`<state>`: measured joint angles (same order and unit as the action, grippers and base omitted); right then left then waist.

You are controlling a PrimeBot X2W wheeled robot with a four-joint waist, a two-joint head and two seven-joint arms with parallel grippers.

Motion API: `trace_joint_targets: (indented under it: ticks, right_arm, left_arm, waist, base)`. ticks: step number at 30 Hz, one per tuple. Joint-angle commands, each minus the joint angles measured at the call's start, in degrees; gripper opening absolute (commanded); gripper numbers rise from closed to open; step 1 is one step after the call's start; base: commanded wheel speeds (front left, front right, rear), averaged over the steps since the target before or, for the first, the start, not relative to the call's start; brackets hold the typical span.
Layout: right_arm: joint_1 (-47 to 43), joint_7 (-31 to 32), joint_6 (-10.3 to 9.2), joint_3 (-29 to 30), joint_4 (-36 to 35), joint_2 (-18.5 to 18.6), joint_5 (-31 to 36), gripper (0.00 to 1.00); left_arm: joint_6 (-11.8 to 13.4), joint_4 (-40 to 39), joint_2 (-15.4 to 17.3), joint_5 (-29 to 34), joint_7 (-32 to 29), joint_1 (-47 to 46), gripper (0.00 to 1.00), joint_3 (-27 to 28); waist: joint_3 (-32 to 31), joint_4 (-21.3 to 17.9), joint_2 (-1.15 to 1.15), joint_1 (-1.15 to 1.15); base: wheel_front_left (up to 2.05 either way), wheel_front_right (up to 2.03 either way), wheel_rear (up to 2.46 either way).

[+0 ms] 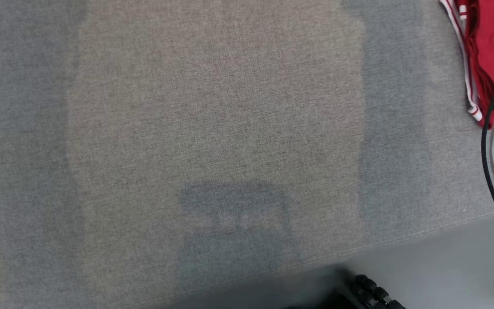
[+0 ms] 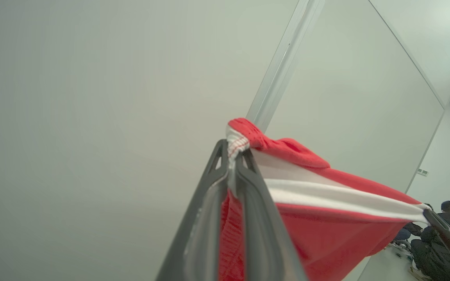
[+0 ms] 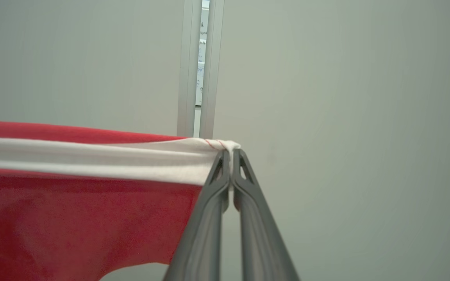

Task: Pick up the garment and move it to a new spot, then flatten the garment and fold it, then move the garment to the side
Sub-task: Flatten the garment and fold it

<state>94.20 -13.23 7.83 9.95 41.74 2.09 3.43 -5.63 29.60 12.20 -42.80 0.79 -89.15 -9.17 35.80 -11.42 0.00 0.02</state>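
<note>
**Red garment held taut by both ends of its band**

The left gripper [image 2: 236,156] has its fingers [image 2: 205,218] shut tight on one bunched end of the white band [image 3: 92,160] of the red garment [image 2: 326,230]. The right gripper [image 3: 231,154] pinches the band's other end the same way. The band runs taut between them and the red cloth sags below it. In the head view the garment is out of sight; other, folded red clothing lies at the upper right edge, away from the middle of the grey cloth-covered surface [image 1: 212,128]. The cloth looks light, soft and limp, so it will likely drape and crease wherever it is not held, and a thin pinch could slip. The stitched band ends seem the soundest hold: they are thicker and keep the top edge straight for laying flat.
</note>
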Motion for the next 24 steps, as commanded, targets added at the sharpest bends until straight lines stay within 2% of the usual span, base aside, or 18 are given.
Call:
trace_joint_targets:
  ticks: [1,6,11,14,19,24]
  right_arm:
    - [0.89,-0.59,-0.63,1.85,0.53,1.49,0.36,0.00]
    - [-0.22,-1.47,-0.59,-0.04,4.40,1.31,3.72,0.00]
    - [-4.58,-0.01,-0.45,-3.40,8.83,1.26,3.35,0.00]
    - [-7.19,1.28,-0.45,-5.59,10.40,1.19,2.36,0.00]
    - [-13.91,6.08,-0.45,-12.39,11.17,2.92,-4.14,0.00]
    - [-22.91,14.97,-0.47,-17.58,7.81,6.43,-12.95,0.00]
  left_arm:
    - [0.10,0.10,1.47,0.37,1.66,-1.07,0.00,1.12]
    - [-1.01,2.08,0.56,-0.42,4.90,2.84,0.00,-0.33]
    - [-1.47,4.05,0.07,-0.56,5.70,11.88,0.00,-3.17]
    - [-1.55,4.90,-1.09,-2.30,5.87,16.72,0.00,-2.99]
    - [-0.56,5.34,-2.64,-5.15,7.50,27.32,0.00,-1.79]
    - [1.04,4.03,-3.88,-6.20,7.71,37.19,0.00,-1.87]
  waist:
    - [2.27,0.27,0.00,-0.02]
    - [2.90,1.62,0.00,-0.02]
    - [1.27,3.22,0.00,-0.02]
    - [0.13,3.88,0.00,-0.02]
    - [-3.89,5.49,0.00,-0.02]
    - [-8.85,6.38,0.00,-0.02]
  base:
    - [0.00,0.00,0.00]
    - [0.00,0.00,0.00]
    - [0.00,0.00,0.00]
    - [0.00,0.00,0.00]
    - [0.00,0.00,0.00]
    - [0.00,0.00,0.00]
